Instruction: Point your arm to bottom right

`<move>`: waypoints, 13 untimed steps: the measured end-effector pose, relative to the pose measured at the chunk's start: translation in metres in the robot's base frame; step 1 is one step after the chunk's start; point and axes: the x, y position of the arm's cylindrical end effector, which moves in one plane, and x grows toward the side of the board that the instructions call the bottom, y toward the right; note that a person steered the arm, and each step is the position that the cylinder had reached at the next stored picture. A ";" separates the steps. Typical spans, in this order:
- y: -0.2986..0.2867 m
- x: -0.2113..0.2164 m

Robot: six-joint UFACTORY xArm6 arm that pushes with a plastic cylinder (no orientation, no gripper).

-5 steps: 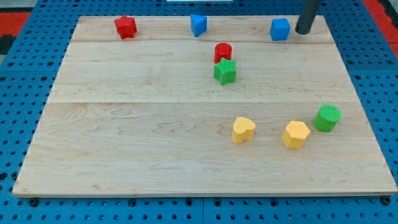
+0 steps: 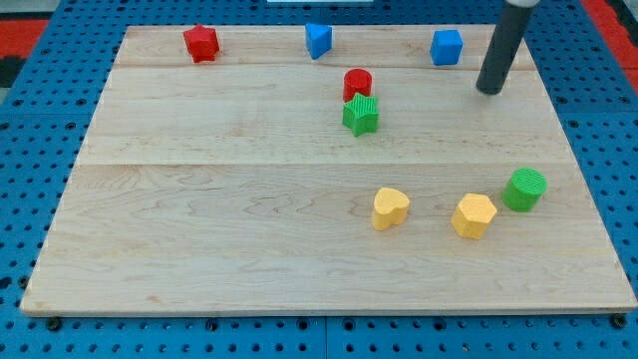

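- Camera view: your bare rod's tip (image 2: pixel 488 91), with no jaws to open or close, sits right of the blue plastic cube (image 2: pixel 447 47).
- Steer down-right, passing the green ribbed cylinder (image 2: pixel 524 188) on its right.

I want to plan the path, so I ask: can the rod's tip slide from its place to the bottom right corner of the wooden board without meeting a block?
Probably yes. My tip stands near the view's top right; only the green cylinder block lies near the path, and it can be passed on the view's right.

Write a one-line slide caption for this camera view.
My tip rests on the wooden board near the view's top right, just right of and below the blue cube.
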 end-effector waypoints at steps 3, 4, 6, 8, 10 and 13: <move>-0.082 -0.047; -0.069 -0.045; -0.067 -0.046; -0.037 -0.031; 0.003 -0.012; 0.024 0.025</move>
